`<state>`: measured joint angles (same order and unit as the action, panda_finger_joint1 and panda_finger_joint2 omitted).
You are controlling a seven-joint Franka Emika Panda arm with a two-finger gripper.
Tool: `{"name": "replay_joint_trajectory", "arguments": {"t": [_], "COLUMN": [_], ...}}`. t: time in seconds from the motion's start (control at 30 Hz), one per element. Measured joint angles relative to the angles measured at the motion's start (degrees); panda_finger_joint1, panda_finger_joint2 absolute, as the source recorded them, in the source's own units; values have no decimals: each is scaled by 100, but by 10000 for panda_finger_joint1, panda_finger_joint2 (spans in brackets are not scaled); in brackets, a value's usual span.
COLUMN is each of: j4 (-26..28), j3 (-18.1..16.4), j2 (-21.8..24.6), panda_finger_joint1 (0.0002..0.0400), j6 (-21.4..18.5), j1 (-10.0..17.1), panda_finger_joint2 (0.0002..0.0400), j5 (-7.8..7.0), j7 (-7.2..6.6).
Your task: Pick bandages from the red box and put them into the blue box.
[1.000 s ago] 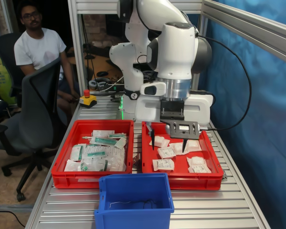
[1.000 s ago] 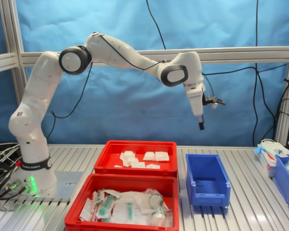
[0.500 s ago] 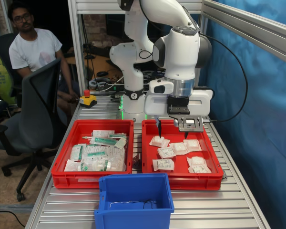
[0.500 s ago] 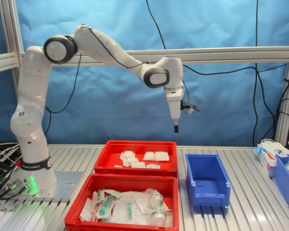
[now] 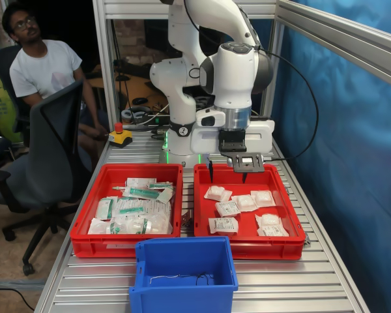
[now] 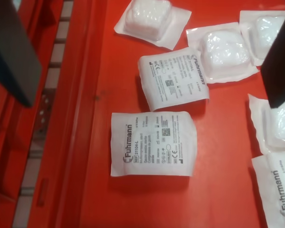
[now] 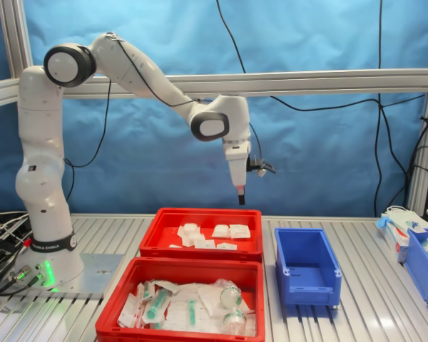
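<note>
Several bandages [image 5: 227,208], small white square packets, lie in the red box [image 5: 247,248] at the first exterior view's right. The wrist view looks straight down on them: one flat printed packet [image 6: 153,144] sits below the open span between the two dark fingers [image 6: 12,57]. My gripper [image 5: 227,175] hangs open and empty above the back part of this red box [image 7: 200,211], well clear of the packets [image 7: 207,235]. The blue box [image 5: 182,270] stands in front of the trays, and it stands to the second exterior view's right [image 7: 307,267].
A twin red tray [image 5: 124,246] with green-printed packets sits beside the red box. A man [image 5: 45,65] sits on an office chair beyond the table's left edge. A red stop button [image 5: 119,134] rests near the arm's base. More blue bins [image 7: 424,263] stand at the second exterior view's right.
The arm has swung from above the blue box back over the red box, moving left in the second exterior view. The fingers stayed open and empty.
</note>
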<state>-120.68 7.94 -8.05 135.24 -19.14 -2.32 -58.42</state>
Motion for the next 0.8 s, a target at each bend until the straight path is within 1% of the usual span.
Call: {"name": "replay_joint_trajectory", "arguments": {"t": [0.07, 0.13, 0.33, 0.57, 0.8], "j4": [-127, -358, -658, -797, -819], "j3": [0, 0, -1, -14, -43], "j2": [8, 10, 11, 8, -61], "panda_finger_joint1": [400, 400, 400, 400, 400], "j6": [138, 380, 772, 1072, 1179], "j1": [0, 0, 0, 0, 0], "panda_finger_joint2": [400, 400, 400, 400, 400], "j5": [0, 0, 0, 0, 0], "j7": [4, 11, 17, 23, 25]}}
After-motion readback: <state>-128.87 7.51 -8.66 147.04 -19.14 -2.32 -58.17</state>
